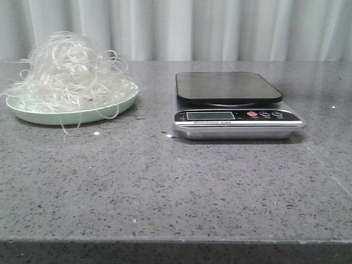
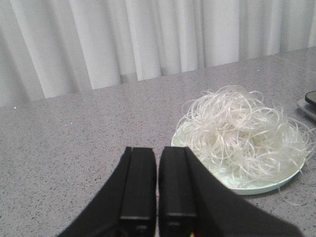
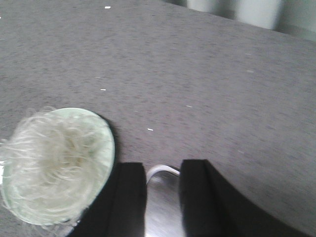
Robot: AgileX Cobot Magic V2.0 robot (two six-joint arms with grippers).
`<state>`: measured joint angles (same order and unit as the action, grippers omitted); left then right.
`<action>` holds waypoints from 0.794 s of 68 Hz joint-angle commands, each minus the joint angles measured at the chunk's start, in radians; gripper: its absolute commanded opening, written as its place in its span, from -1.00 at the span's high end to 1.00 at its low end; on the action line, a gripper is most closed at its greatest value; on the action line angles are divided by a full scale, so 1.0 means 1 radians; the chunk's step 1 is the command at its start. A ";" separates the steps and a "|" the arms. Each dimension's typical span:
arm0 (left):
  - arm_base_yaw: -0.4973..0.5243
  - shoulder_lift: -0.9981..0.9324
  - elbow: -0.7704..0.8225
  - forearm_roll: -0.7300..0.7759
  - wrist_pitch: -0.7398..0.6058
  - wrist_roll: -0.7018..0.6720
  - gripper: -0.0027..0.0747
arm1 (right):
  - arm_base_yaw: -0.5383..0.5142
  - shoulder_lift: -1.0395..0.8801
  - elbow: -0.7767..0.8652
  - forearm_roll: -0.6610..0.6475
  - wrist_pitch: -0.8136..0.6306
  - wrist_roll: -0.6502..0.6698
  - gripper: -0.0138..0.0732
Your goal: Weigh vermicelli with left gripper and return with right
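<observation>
The vermicelli (image 1: 69, 66) is a fluffy nest of whitish strands heaped on a pale green plate (image 1: 71, 116) at the table's left. A kitchen scale (image 1: 228, 88) with a bare black platform stands at centre right. Neither gripper shows in the front view. In the left wrist view my left gripper (image 2: 157, 150) is shut and empty, above bare table beside the vermicelli (image 2: 242, 131) and its plate (image 2: 256, 186). In the right wrist view my right gripper (image 3: 164, 165) is open and empty, high over a silver corner of the scale (image 3: 163, 207), with the vermicelli (image 3: 49, 158) off to one side.
The table (image 1: 165, 187) is grey speckled stone with its front edge close to the camera. White curtains (image 1: 192, 27) hang behind it. A few small white crumbs (image 1: 97, 133) lie in front of the plate. The scale's edge (image 2: 310, 101) shows in the left wrist view.
</observation>
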<state>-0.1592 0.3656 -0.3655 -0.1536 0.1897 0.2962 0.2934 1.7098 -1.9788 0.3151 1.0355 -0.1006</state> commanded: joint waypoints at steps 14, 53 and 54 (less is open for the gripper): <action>0.002 0.005 -0.031 -0.013 -0.083 -0.013 0.58 | -0.166 -0.156 0.051 -0.024 0.004 -0.023 0.33; 0.002 0.005 -0.031 -0.040 -0.083 -0.013 0.58 | -0.210 -0.667 0.902 -0.180 -0.506 -0.023 0.33; 0.002 0.005 -0.031 -0.040 -0.083 -0.013 0.58 | -0.210 -0.685 0.929 -0.180 -0.524 -0.023 0.33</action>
<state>-0.1592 0.3656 -0.3655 -0.1633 0.1897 0.2962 0.0884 1.1307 -1.1407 0.1561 0.6668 -0.1149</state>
